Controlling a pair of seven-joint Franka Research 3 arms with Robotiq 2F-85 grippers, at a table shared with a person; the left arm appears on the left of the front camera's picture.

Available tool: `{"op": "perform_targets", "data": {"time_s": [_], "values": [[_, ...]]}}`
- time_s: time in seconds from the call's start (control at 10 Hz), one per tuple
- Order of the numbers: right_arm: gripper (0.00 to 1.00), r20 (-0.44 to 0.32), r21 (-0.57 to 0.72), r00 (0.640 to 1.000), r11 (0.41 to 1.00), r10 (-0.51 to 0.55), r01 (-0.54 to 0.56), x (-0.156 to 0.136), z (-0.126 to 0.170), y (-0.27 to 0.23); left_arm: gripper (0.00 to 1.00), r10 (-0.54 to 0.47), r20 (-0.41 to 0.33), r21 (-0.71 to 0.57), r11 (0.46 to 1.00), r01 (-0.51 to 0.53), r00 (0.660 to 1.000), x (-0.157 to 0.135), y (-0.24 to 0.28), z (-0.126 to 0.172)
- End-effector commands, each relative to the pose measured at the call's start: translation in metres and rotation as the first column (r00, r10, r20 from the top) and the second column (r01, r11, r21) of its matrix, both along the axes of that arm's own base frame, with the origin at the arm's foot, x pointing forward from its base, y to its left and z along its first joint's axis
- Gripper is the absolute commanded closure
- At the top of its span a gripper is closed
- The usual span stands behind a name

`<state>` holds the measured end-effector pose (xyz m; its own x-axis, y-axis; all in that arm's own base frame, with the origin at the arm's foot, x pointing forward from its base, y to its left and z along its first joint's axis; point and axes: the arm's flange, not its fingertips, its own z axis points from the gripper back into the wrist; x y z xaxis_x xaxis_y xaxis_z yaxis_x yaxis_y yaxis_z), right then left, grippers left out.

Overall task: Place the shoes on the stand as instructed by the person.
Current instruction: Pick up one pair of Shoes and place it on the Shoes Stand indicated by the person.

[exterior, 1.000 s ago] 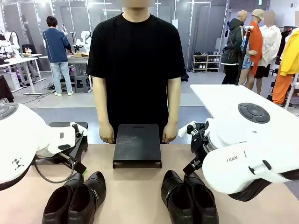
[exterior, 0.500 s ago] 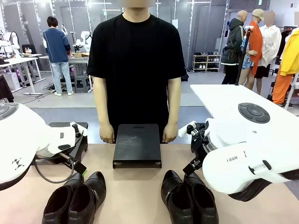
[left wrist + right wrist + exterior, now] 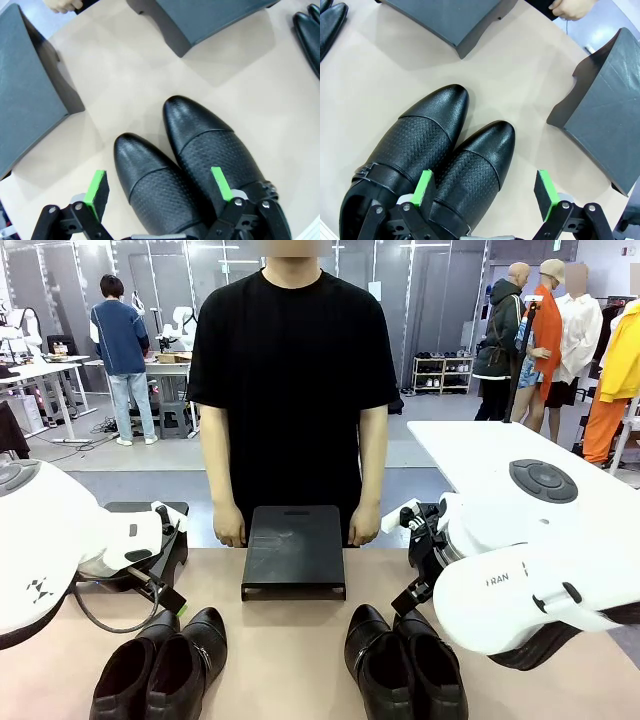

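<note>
Two pairs of glossy black shoes lie near the table's front edge, a left pair [image 3: 165, 665] and a right pair [image 3: 405, 660]. Between them, farther back, is the black stand [image 3: 293, 550]. Behind it stands the person [image 3: 292, 370], with one hand [image 3: 228, 530] on each side of the stand. In the left wrist view my left gripper [image 3: 159, 186] hangs open just above the left pair [image 3: 200, 135], its green pads straddling only the left shoe. My right gripper [image 3: 485, 190] is open above the right pair [image 3: 430, 135], whose one shoe has a buckled strap [image 3: 367, 172].
A second black block [image 3: 150, 540] sits at the left behind my left arm, seen also as the block [image 3: 30, 95]. Another dark block [image 3: 605, 110] stands to the right of the right pair. Bare tan tabletop [image 3: 285, 640] lies between the pairs.
</note>
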<state>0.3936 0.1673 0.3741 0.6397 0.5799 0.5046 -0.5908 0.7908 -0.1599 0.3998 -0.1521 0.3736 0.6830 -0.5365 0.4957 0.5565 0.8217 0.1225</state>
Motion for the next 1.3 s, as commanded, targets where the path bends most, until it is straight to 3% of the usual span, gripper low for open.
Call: {"op": "perform_targets", "data": {"time_s": [0.0,0.1,0.3,0.4,0.6,0.9,1.2], "values": [[0.00,-0.021,0.002,0.999,0.999,0.047,-0.047,0.000,0.034,-0.005,0.00,-0.048,-0.043,-0.043,0.998,0.046,0.998,-0.001,0.005,0.029],[0.00,-0.037,0.090,0.997,0.994,0.062,-0.059,-0.003,0.061,-0.013,0.00,-0.073,-0.102,-0.092,0.994,0.064,0.992,-0.005,0.009,0.048],[0.00,-0.108,0.186,0.991,0.981,0.074,-0.053,-0.010,0.101,-0.036,0.00,-0.132,-0.151,-0.206,0.973,0.100,0.980,-0.012,0.027,0.085],[0.00,-0.156,0.336,0.981,0.940,0.113,-0.055,-0.019,0.127,-0.058,0.00,-0.207,-0.245,-0.336,0.934,0.118,0.947,-0.021,0.049,0.104],[0.00,-0.180,0.547,0.979,0.837,0.100,0.015,-0.030,0.153,-0.105,0.00,-0.307,-0.285,-0.513,0.849,0.126,0.908,-0.028,0.093,0.125],[0.00,-0.214,0.717,0.976,0.686,0.045,0.126,-0.077,0.159,-0.208,0.00,-0.431,-0.175,-0.803,0.583,0.125,0.885,-0.065,0.212,0.148],[0.00,-0.242,0.848,0.967,0.467,-0.081,0.251,-0.141,0.138,-0.315,0.00,-0.303,-0.067,-0.917,0.393,0.061,0.951,-0.122,0.329,0.133]]}}
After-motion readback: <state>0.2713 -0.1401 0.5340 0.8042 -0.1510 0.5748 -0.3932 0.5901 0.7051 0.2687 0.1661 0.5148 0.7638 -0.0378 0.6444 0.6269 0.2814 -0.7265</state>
